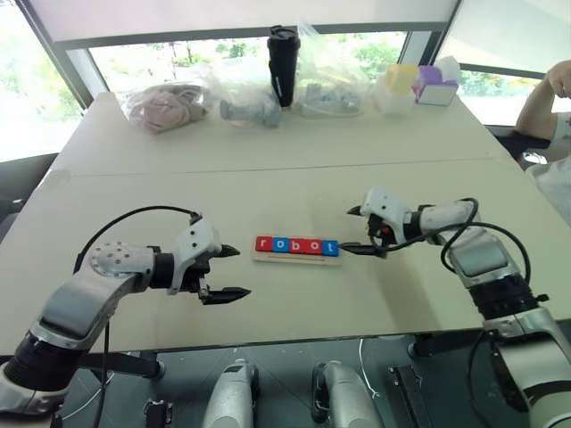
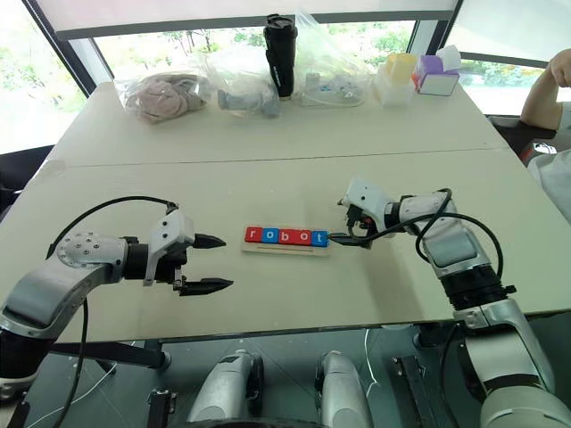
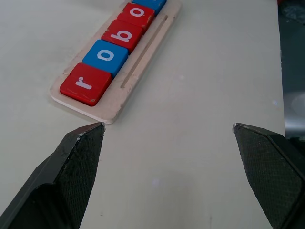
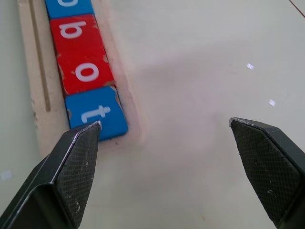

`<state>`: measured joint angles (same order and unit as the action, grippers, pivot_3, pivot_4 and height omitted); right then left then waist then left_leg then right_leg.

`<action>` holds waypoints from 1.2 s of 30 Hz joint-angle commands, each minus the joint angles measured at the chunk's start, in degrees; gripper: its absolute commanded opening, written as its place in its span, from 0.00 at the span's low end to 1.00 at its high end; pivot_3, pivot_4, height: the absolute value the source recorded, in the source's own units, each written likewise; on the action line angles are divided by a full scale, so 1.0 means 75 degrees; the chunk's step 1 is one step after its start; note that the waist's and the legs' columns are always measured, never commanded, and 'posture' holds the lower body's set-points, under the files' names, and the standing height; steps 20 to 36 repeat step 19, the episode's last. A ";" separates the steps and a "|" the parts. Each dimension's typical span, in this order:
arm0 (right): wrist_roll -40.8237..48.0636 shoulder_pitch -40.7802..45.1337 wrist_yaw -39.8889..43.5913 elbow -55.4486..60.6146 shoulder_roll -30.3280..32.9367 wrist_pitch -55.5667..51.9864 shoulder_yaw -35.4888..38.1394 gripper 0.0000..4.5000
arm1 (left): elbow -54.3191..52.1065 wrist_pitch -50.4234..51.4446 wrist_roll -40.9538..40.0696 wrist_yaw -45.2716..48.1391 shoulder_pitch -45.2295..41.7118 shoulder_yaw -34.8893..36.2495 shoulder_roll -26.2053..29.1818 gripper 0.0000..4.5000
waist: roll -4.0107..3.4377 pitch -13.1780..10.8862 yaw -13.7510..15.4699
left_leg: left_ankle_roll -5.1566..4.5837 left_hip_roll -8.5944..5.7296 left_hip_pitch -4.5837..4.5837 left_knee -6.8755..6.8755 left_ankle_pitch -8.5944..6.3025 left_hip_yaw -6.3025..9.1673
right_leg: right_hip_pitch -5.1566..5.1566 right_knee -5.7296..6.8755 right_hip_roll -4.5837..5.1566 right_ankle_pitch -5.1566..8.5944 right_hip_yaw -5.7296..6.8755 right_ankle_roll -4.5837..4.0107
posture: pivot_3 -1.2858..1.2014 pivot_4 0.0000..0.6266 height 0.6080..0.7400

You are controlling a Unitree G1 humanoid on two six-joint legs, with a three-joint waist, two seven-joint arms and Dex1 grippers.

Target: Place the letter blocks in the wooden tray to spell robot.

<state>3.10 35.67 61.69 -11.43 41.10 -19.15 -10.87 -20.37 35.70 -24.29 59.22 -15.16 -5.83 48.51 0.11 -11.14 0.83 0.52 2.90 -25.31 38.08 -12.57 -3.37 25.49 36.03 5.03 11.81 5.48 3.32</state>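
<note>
Nearest the head camera, the left gripper (image 1: 232,272) is seen held just above the table (image 1: 294,178), its two black fingers (image 3: 76,162) spread wide apart with nothing between them. It is pointed toward the "r" end of the wooden tray (image 1: 296,259), from which it is kept a little apart.

Beyond it, the broad pale table is shown, divided by a seam that runs across its width. Along the far edge, by the windows, clear plastic bags (image 1: 241,94) of soft goods, a tall black tumbler (image 1: 283,64), and yellow and purple boxes (image 1: 419,82) are lined up. At the right edge of the head views, a person's arm (image 1: 549,98) is seen.

The right gripper (image 1: 355,230) is set near the other end of the tray, its fingers likewise held wide apart and empty. One fingertip (image 4: 76,157) is seen close beside the blue "t", though contact cannot be confirmed.

At the middle of the table, between the two grippers, the wooden tray is laid flat. A thin groove is cut along its near edge.

On the tray, the letter blocks (image 1: 297,245) are set side by side in one row, touching: red "r", blue "o", red "b", red "o", blue "t". The word "robot" is spelled out.
</note>
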 commanded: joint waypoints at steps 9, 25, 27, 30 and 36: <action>0.3021 -0.1532 -0.1899 0.3638 -0.0704 -0.3499 0.3702 0.99 | -0.0280 0.0838 -0.1145 -0.0526 0.0603 0.1840 0.0028 1.00 | 0.0000 0.0001 -0.0016 | 0.0000 0.0005 0.0004 -0.0003 0.0000 0.0008 | 0.0000 0.0007 -0.0005 0.0000 0.0000 0.0000 | 0.52 0.24 1.00; 0.4665 -0.3652 -0.3368 0.5971 -0.1270 -0.5113 0.4864 0.99 | -0.0879 0.1324 -0.2018 -0.1512 0.2228 0.3264 -0.0671 1.00 | -0.0001 0.0003 -0.0017 | 0.0021 0.0004 0.0004 -0.0004 -0.0013 0.0025 | -0.0007 -0.0020 0.0016 -0.0001 0.0000 -0.0005 | 0.52 0.24 1.00; 0.4665 -0.3652 -0.3368 0.5971 -0.1270 -0.5113 0.4864 0.99 | -0.0879 0.1324 -0.2018 -0.1512 0.2228 0.3264 -0.0671 1.00 | -0.0001 0.0003 -0.0017 | 0.0021 0.0004 0.0004 -0.0004 -0.0013 0.0025 | -0.0007 -0.0020 0.0016 -0.0001 0.0000 -0.0005 | 0.52 0.24 1.00; 0.4665 -0.3652 -0.3368 0.5971 -0.1270 -0.5113 0.4864 0.99 | -0.0879 0.1324 -0.2018 -0.1512 0.2228 0.3264 -0.0671 1.00 | -0.0001 0.0003 -0.0017 | 0.0021 0.0004 0.0004 -0.0004 -0.0013 0.0025 | -0.0007 -0.0020 0.0016 -0.0001 0.0000 -0.0005 | 0.52 0.24 1.00; 0.4665 -0.3652 -0.3368 0.5971 -0.1270 -0.5113 0.4864 0.99 | -0.0879 0.1324 -0.2018 -0.1512 0.2228 0.3264 -0.0671 1.00 | -0.0001 0.0003 -0.0017 | 0.0021 0.0004 0.0004 -0.0004 -0.0013 0.0025 | -0.0007 -0.0020 0.0016 -0.0001 0.0000 -0.0005 | 0.52 0.24 1.00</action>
